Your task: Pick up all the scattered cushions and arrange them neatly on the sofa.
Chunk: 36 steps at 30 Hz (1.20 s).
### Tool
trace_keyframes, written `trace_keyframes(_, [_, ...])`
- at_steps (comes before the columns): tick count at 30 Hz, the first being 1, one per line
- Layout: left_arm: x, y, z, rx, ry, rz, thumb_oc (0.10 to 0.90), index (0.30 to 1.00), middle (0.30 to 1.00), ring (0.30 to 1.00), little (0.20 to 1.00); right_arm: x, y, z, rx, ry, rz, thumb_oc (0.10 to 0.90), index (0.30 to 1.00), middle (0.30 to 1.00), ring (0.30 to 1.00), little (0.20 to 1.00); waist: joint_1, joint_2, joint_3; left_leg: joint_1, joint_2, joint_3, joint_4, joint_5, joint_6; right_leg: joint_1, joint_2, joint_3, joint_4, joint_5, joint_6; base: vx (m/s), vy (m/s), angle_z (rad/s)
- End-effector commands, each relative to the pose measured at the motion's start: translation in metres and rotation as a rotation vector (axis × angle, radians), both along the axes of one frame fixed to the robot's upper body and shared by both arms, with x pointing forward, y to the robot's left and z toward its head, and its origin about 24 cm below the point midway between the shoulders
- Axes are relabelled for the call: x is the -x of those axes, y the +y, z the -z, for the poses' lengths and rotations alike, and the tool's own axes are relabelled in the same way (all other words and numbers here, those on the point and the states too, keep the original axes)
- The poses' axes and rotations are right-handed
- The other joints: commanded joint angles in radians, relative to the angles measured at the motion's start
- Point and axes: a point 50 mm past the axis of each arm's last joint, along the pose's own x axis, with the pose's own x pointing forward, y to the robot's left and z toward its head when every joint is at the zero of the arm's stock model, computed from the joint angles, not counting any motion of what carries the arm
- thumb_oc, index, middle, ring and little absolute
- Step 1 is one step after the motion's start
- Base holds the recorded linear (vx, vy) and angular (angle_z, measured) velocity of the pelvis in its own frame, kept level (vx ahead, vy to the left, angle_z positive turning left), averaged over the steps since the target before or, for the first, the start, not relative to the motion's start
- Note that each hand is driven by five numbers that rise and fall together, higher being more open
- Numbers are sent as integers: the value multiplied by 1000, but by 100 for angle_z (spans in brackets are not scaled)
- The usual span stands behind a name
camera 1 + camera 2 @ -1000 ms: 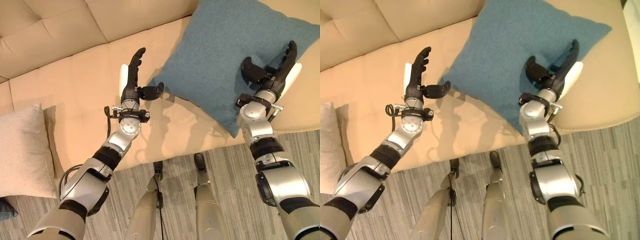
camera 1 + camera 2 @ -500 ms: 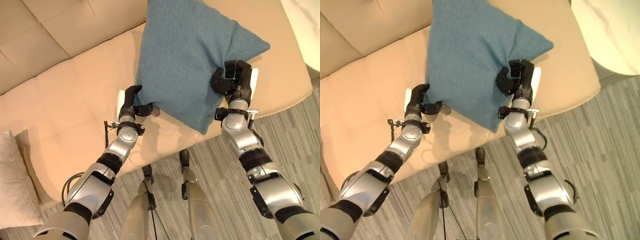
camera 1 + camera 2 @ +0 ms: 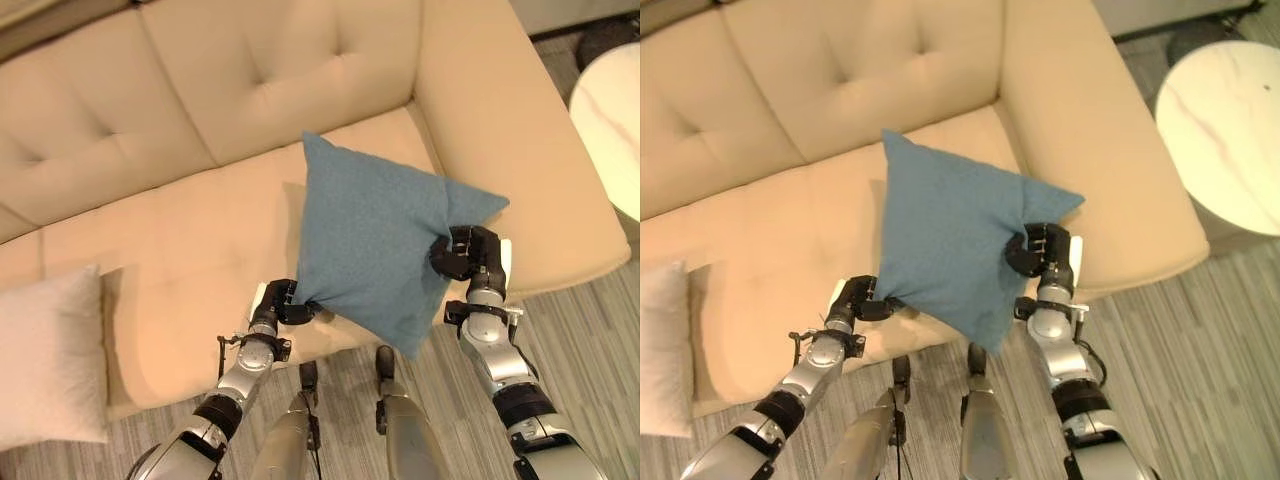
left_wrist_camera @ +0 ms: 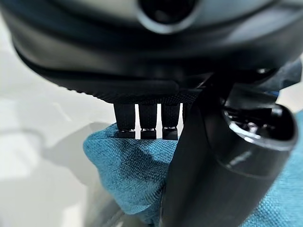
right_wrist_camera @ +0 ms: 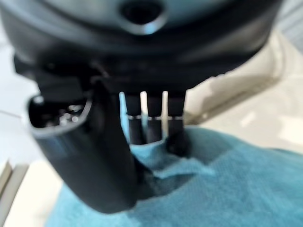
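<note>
Two hands [image 3: 281,303] [image 3: 470,256] around blue cushion [image 3: 375,240]; cream cushion [image 3: 50,355], round table [image 3: 1225,130] nearby.

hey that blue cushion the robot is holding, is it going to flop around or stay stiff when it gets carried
Probably soft. The blue cushion bunches where the left hand and right hand pinch its corners, so the fabric gives easily. Yet it keeps its square shape between them, so it likely sags little. It seems light, since corner pinches alone hold it above the sofa.

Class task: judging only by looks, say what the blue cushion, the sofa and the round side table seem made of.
Blue cushion: woven fabric, matte; the left wrist view shows coarse weave.
Sofa: smooth beige upholstery, tufted, perhaps leather or a leather-like covering.
Round table: white top with faint veins, possibly marble or an imitation.
</note>
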Motion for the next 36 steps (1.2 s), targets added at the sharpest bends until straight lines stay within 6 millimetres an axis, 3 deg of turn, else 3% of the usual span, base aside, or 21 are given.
trace_keyframes(1, [-7, 19, -31, 71, -180, -45, 400, 300, 300, 300, 300, -7, 19, -32, -16, -175, -122, 400, 300, 300, 300, 300, 46, -75, -134, -92, -40, 79, 210, -130, 9, 123, 17, 17, 90, -211, -33, 369, 66, 64])
trace_keyframes(2, [-3, 23, -25, 61, -157, -53, 400, 300, 300, 300, 300, -7, 23, -33, -5, -171, -147, 400, 300, 300, 300, 300, 60, -91, -173, -87, -1, 79, 137, -107, 6, 156, 11, -1, 82, -214, -18, 405, 104, 50])
trace_keyframes(4, [-3, 24, -27, 20, -166, -34, 400, 300, 300, 300, 300, -10, 29, -39, 4, -195, -167, 400, 300, 300, 300, 300, 85, -108, -189, -127, 31, 50, 31, -57, 0, 196, 14, -2, 59, -212, -11, 342, 145, 26])
trace_keyframes(7, [1, 20, -25, -18, -174, 5, 400, 300, 300, 300, 300, -12, 37, -45, 18, -219, -200, 400, 300, 300, 300, 300, 102, -119, -234, -80, 35, 19, -77, -15, -7, 236, 11, 0, 48, -207, 15, 361, 234, 40])
trace_keyframes(8, [3, 18, -23, -43, -172, 28, 400, 300, 300, 300, 300, -11, 39, -47, 35, -223, -211, 400, 300, 300, 300, 300, 106, -135, -253, -57, 22, 18, -84, -15, -3, 240, -6, 4, 63, -201, 30, 394, 267, 9])
trace_keyframes(10, [6, 17, -20, -66, -163, 50, 400, 300, 300, 300, 300, -12, 42, -44, 52, -209, -219, 400, 300, 300, 300, 300, 112, -155, -273, -23, -3, 29, -75, -27, 20, 225, -43, 10, 137, -150, 65, 316, 298, 1])
trace_keyframes(12, [6, 15, -21, -99, -165, 73, 400, 300, 300, 300, 300, -15, 49, -48, 70, -216, -232, 400, 300, 300, 300, 300, 113, -164, -261, 26, -21, 53, -63, -53, 55, 183, -107, 6, 289, -31, 103, 224, 324, 8])
trace_keyframes(13, [5, 13, -21, -127, -164, 94, 400, 300, 300, 300, 300, -16, 50, -51, 76, -226, -225, 400, 300, 300, 300, 300, 108, -159, -259, 41, -20, 52, -59, -62, 66, 169, -113, 1, 340, -3, 97, 146, 201, 10])
trace_keyframes(16, [2, 9, -25, -172, -191, 117, 400, 300, 300, 300, 300, -18, 54, -63, 90, -280, -224, 400, 300, 300, 300, 300, 93, -146, -233, 89, -19, 43, -63, -84, 81, 88, -85, 26, 438, -32, 67, 149, 176, 8])
trace_keyframes(19, [-6, 9, -41, -203, -260, 129, 400, 300, 300, 300, 300, -24, 52, -88, 125, -361, -198, 400, 300, 300, 300, 300, 83, -158, -194, 98, -30, 60, -55, -100, 75, 54, -46, -22, 289, -110, 46, 94, 95, -2])
trace_keyframes(21, [-10, 8, -54, -232, -317, 138, 400, 300, 300, 300, 300, -28, 54, -106, 129, -426, -198, 400, 300, 300, 300, 300, 94, -171, -182, 81, -38, 71, -42, -110, 71, 68, -44, -66, 200, -123, 45, 5, 5, -9])
trace_keyframes(22, [-16, 6, -65, -238, -363, 136, 400, 300, 300, 300, 300, -29, 54, -121, 147, -477, -195, 400, 300, 300, 300, 300, 96, -179, -172, 70, -41, 68, -34, -116, 69, 58, -29, -51, 187, -132, 46, -34, -29, -12])
trace_keyframes(23, [-17, 6, -65, -238, -365, 136, 400, 300, 300, 300, 300, -29, 54, -122, 147, -478, -195, 400, 300, 300, 300, 300, 96, -177, -173, 65, -40, 68, -34, -112, 69, 55, -28, -52, 183, -126, 45, -90, -34, -10])
trace_keyframes(26, [-31, 1, -113, -208, -556, 115, 400, 300, 300, 300, 300, -31, 60, -177, 213, -659, -201, 400, 300, 300, 300, 300, 110, -188, -149, -28, -36, 87, -18, -108, 64, 15, -17, -33, 119, -110, 41, -218, -48, -17])
trace_keyframes(27, [-36, -1, -136, -178, -644, 91, 400, 300, 300, 300, 300, -29, 68, -208, 222, -758, -216, 400, 300, 300, 300, 300, 116, -191, -148, -78, -38, 87, -13, -95, 62, -13, -2, -13, 84, -99, 32, -199, -59, -20])
trace_keyframes(29, [-42, -4, -169, -151, -768, 60, 400, 300, 300, 300, 300, -26, 79, -251, 262, -879, -235, 400, 300, 300, 300, 300, 125, -193, -139, -131, -37, 86, -1, -84, 55, -51, 3, -11, 71, -98, 23, -133, -50, -16])
trace_keyframes(30, [-46, -6, -183, -169, -818, 49, 400, 300, 300, 300, 300, -24, 84, -267, 296, -920, -241, 400, 300, 300, 300, 300, 128, -196, -131, -147, -37, 83, 8, -86, 51, -68, 4, -9, 80, -102, 22, -77, -45, -17])
trace_keyframes(31, [-46, -7, -184, -168, -822, 48, 400, 300, 300, 300, 300, -25, 85, -268, 297, -923, -241, 400, 300, 300, 300, 300, 127, -195, -129, -150, -37, 83, 10, -86, 51, -71, 4, -9, 82, -103, 22, -72, -42, -12])
trace_keyframes(32, [-52, -13, -216, -204, -931, 33, 400, 300, 300, 300, 300, -23, 92, -296, 355, -983, -226, 400, 300, 300, 300, 300, 133, -195, -119, -178, -34, 82, 13, -77, 41, -99, 5, -8, 84, -102, 21, -55, -16, -4])
trace_keyframes(33, [-53, -13, -217, -203, -936, 31, 400, 300, 300, 300, 300, -23, 92, -298, 357, -988, -226, 400, 300, 300, 300, 300, 132, -193, -116, -181, -34, 82, 15, -77, 41, -102, 5, -8, 86, -102, 21, -91, -31, 2])
trace_keyframes(36, [-62, -18, -285, -382, -1160, -31, 400, 300, 300, 300, 300, -13, 107, -344, 427, -1111, -167, 400, 300, 300, 300, 300, 136, -188, -94, -238, -29, 78, 15, -53, 23, -156, 7, -9, 90, -90, 24, -79, -26, 1])
